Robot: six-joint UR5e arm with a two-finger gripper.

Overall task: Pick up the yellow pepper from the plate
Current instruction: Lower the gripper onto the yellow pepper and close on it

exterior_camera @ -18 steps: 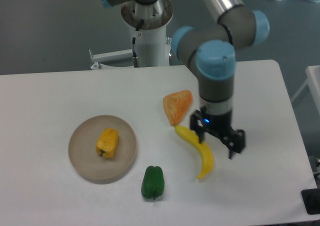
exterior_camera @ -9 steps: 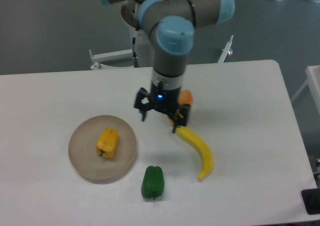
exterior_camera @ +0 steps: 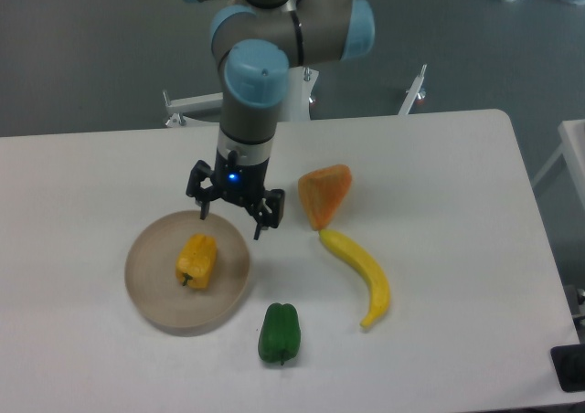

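The yellow pepper (exterior_camera: pixel 196 260) lies near the middle of the round beige plate (exterior_camera: pixel 151 285) on the white table. My gripper (exterior_camera: pixel 233 217) hangs open above the plate's far right rim, up and to the right of the pepper, with nothing between its fingers. It does not touch the pepper.
An orange wedge-shaped piece (exterior_camera: pixel 324 194) lies right of the gripper. A long yellow banana (exterior_camera: pixel 360 274) curves below it. A green pepper (exterior_camera: pixel 279 333) sits near the front, just right of the plate. The robot base stands at the table's far edge.
The arm has swung left across the table, from beside the banana, past the orange piece, to the plate's far right rim. The gripper stays open. No object has moved.
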